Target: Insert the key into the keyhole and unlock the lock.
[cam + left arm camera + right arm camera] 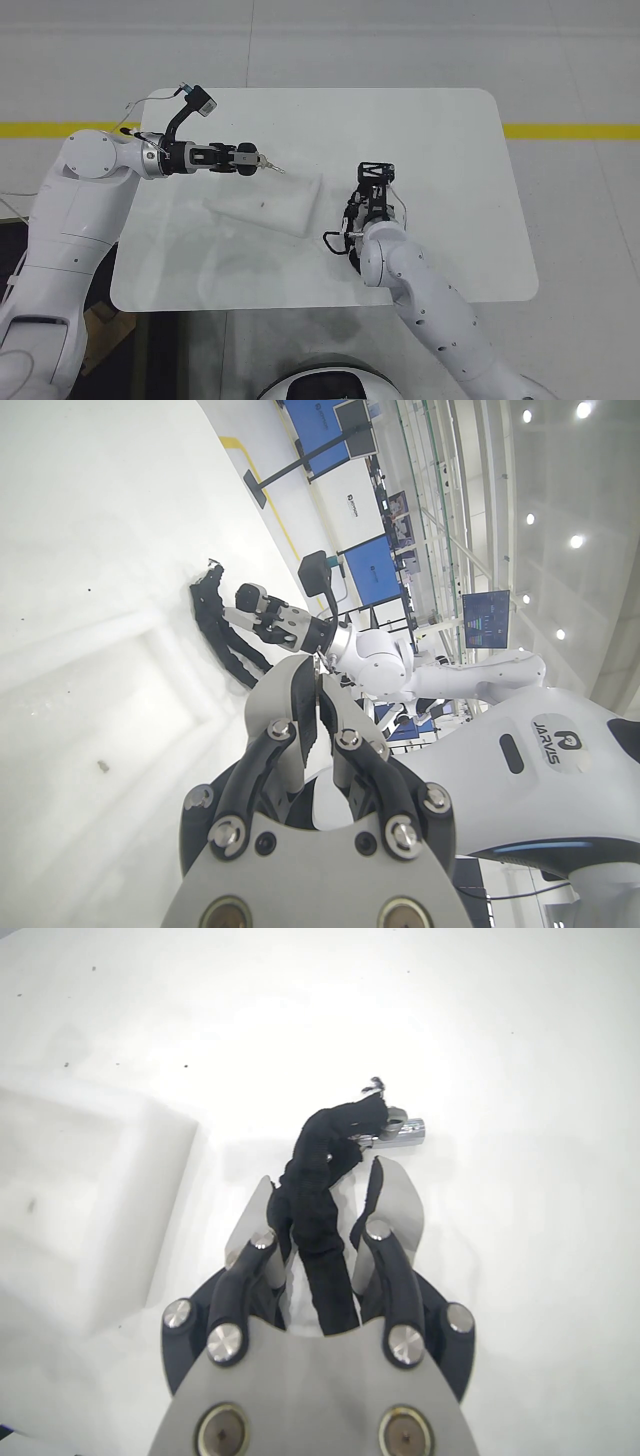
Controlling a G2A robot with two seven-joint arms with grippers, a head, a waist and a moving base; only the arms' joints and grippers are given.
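Note:
My left gripper (262, 161) hovers over the table's left part, shut on a small metal key (273, 166) whose tip points toward the middle. In the left wrist view the key (317, 666) shows as a thin edge pinched between the pads. The lock is a black fabric-covered cable (320, 1168) with a silver cylinder (402, 1132) at its end, lying on the table right of centre (377, 173). My right gripper (322, 1173) straddles the cable, open, with a gap between the cable and one finger (395, 1193). The same gripper (239, 612) shows far off in the left wrist view.
A shallow white foam tray (265, 205) lies on the white table (450, 130) between the two arms, close to the lock's left (90, 1208). A yellow floor line (560, 131) runs behind the table.

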